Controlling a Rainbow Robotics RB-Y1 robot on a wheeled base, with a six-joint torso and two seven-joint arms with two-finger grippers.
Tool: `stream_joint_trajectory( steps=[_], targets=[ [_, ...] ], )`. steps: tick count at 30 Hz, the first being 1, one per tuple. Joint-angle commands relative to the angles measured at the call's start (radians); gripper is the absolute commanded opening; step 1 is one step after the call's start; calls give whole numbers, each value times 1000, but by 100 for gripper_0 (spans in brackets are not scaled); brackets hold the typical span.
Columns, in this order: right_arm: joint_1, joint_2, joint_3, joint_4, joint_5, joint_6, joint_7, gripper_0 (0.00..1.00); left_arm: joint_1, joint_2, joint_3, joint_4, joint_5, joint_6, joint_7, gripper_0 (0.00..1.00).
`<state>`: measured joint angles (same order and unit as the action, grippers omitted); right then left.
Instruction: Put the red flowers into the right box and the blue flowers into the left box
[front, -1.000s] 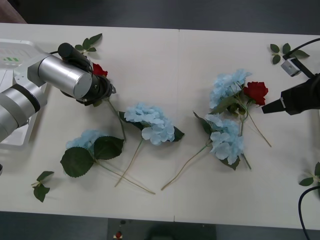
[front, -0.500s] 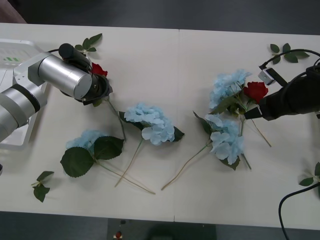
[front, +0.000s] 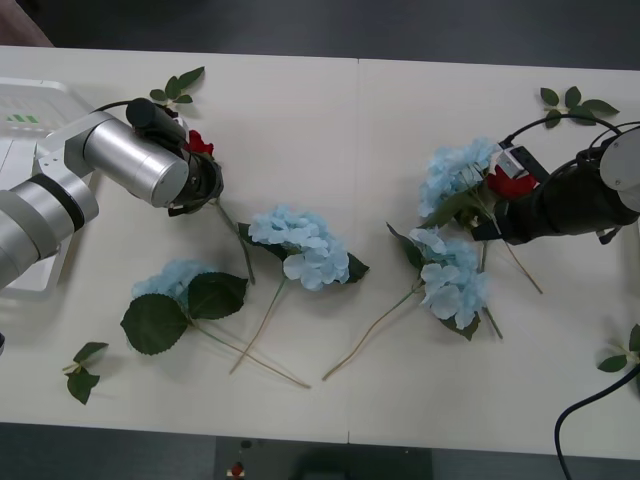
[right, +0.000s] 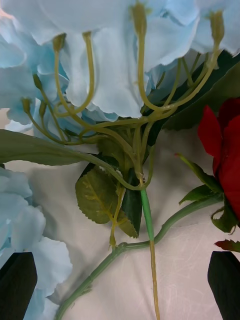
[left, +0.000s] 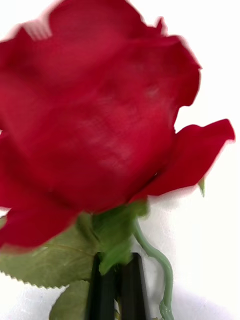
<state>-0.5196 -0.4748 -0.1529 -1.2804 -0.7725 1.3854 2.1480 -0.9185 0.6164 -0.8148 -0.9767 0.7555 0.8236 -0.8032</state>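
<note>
Left end effector (left: 116, 285) closed beside a red rose (left: 95, 130) stem near the tabletop's (front: 320, 110) far-left corner, arm angled in low. Right end effector (right: 120, 285) spread wide over another rose (front: 510, 182) beside blue flowers (front: 455, 170), right side.

Two red roses are counted, one (front: 199, 142) on the left and one (front: 508, 183) on the right. Four blue hydrangea clusters (front: 300, 244) are seen on the table (front: 330, 110). Four loose green leaf sprigs (front: 176, 85) are counted.
</note>
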Motion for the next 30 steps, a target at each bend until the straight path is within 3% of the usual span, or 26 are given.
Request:
stream_joint_trajectory(
  steps=[1, 9, 15, 16, 18, 20, 22, 30],
  targets=[
    [-17, -5, 1, 6, -1, -26, 0, 100, -42, 14, 2, -5, 1, -4, -2, 0],
    [-19, -4, 35, 44, -5, -74, -7, 100, -45, 28, -3, -13, 1, -4, -8, 0],
    [-19, -4, 49, 59, -11, -98, -5, 97, -56, 125, 6, -151, 34, -3, -10, 0],
    [-19, -4, 50, 59, -11, -98, -5, 84, -56, 148, 13, -192, 57, -3, -13, 0],
    [-19, -4, 56, 58, -11, -98, -7, 43, -54, 189, 25, -272, 99, -3, -18, 0],
    [-19, -4, 58, 58, -11, -98, -10, 11, -54, 218, 37, -333, 134, -4, -22, 0],
    [-19, -4, 58, 59, -13, -98, -10, 0, -54, 246, 48, -396, 159, -4, -28, 0],
    [-19, -4, 58, 58, -27, -98, -13, 0, -54, 276, 129, -550, 211, -4, -39, 0]
  ],
)
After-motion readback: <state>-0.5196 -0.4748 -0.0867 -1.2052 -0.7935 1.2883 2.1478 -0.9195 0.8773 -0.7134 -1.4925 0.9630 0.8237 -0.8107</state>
